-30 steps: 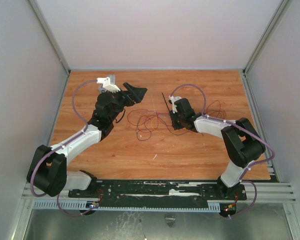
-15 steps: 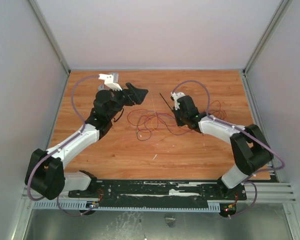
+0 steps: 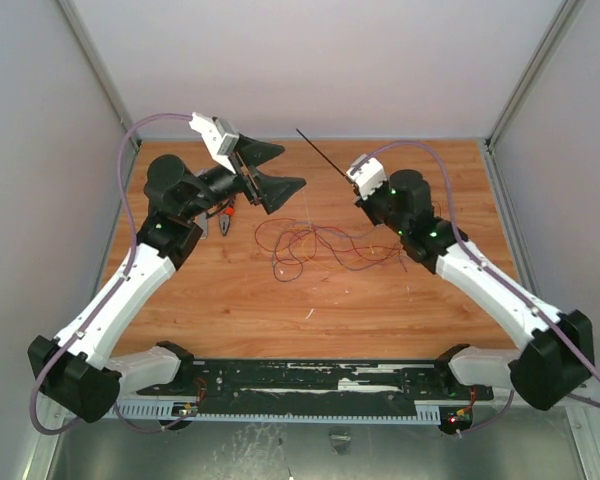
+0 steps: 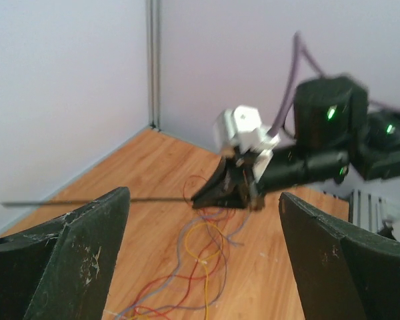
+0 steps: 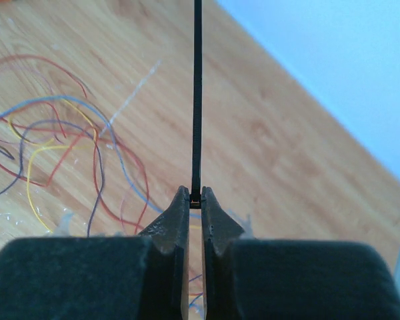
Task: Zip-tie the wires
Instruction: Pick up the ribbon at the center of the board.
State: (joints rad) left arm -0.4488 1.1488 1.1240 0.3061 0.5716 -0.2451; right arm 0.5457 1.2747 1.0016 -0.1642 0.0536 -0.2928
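Observation:
The wires [image 3: 320,245] lie as a loose tangle of thin red and dark strands on the wooden table; they also show in the left wrist view [image 4: 203,257] and the right wrist view [image 5: 60,143]. My right gripper [image 3: 359,190] is lifted above their right end, shut on one end of the zip tie [image 3: 323,153], a thin black strip pointing up and left. In the right wrist view the zip tie [image 5: 197,100] sticks straight out from the pinched tips of the right gripper [image 5: 196,198]. My left gripper [image 3: 291,167] hangs raised at the left, open and empty, its fingers [image 4: 73,253] wide apart and facing the zip tie [image 4: 87,201].
Orange-handled black pliers [image 3: 225,218] lie on the table under the left arm. Grey walls close in the table on the left, back and right. A black rail [image 3: 320,378] with the arm bases runs along the near edge.
The right gripper shut on the zip tie and lifted it off the table toward the back. The left arm rose and opened wider, uncovering the pliers.

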